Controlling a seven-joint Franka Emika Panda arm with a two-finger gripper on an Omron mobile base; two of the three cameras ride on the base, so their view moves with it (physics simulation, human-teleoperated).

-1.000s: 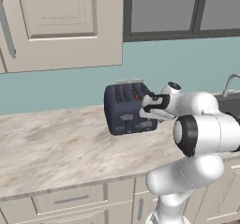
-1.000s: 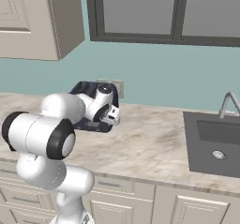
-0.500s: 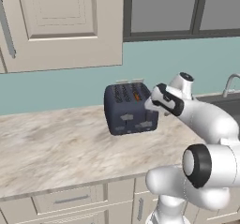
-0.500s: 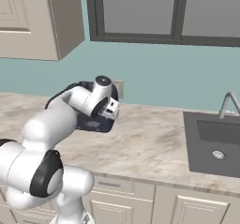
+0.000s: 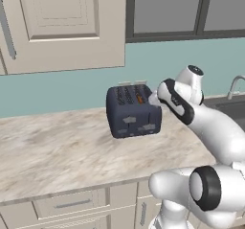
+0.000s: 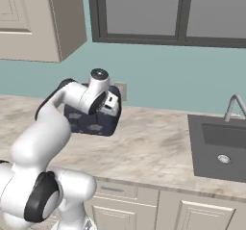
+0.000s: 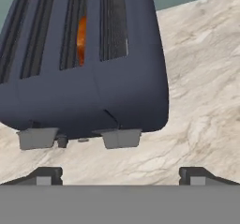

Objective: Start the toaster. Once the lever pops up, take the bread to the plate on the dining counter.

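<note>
Two base views flanking the arm, hand view close above, all on the toaster

I can read no text, label, brand or number anywhere; the toaster at the upper left of my hand view has blank dark blue panels.

arm: reaches forward from the base, elbow bent, forearm stretched ahead
wrist: turned so the hand angles downward
gripper: jaws spread wide, nothing between them
fingertips: two small dark tips, well apart, nothing touching them
</note>
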